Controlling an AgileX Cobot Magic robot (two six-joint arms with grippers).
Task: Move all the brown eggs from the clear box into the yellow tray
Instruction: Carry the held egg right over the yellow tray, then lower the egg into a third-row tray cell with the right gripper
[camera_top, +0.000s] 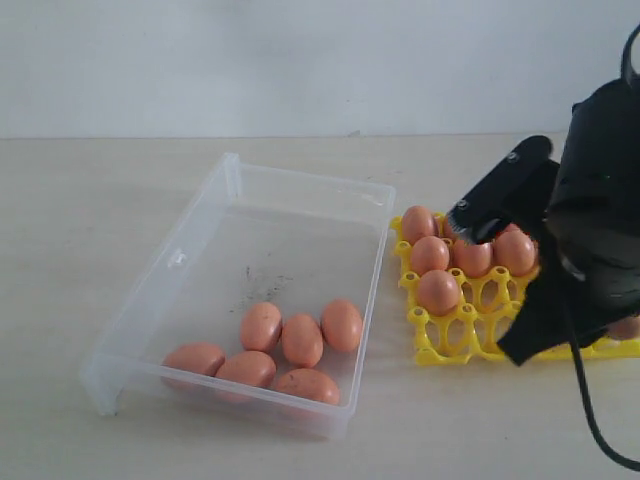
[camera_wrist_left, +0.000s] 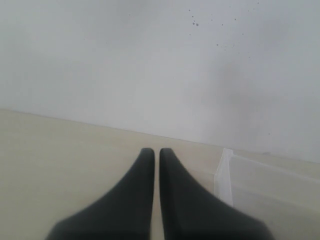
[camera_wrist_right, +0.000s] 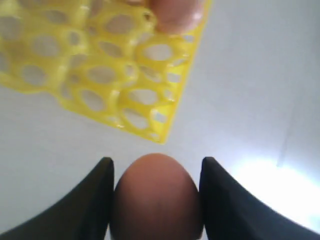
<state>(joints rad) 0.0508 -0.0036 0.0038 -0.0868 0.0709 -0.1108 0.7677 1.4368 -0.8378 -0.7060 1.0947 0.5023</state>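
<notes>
The clear box (camera_top: 305, 182) lies left of centre with several brown eggs (camera_top: 302, 340) bunched at its near end. To its right stands the yellow tray (camera_top: 465, 335), with several eggs (camera_top: 429, 254) in its far cups. My right arm (camera_top: 590, 230) hangs over the tray's right side. In the right wrist view my right gripper (camera_wrist_right: 156, 161) is shut on one brown egg (camera_wrist_right: 157, 200), above the table just off a corner of the tray (camera_wrist_right: 105, 75). My left gripper (camera_wrist_left: 153, 151) is shut and holds nothing, high over the table beside a corner of the box (camera_wrist_left: 225, 175).
A pale wall rises behind the beige table (camera_top: 90, 200). The near cups of the tray (camera_top: 450, 340) hold no eggs. A tan patch (camera_top: 625, 328) shows under my right arm. One egg (camera_wrist_right: 175, 15) sits in a tray cup in the right wrist view.
</notes>
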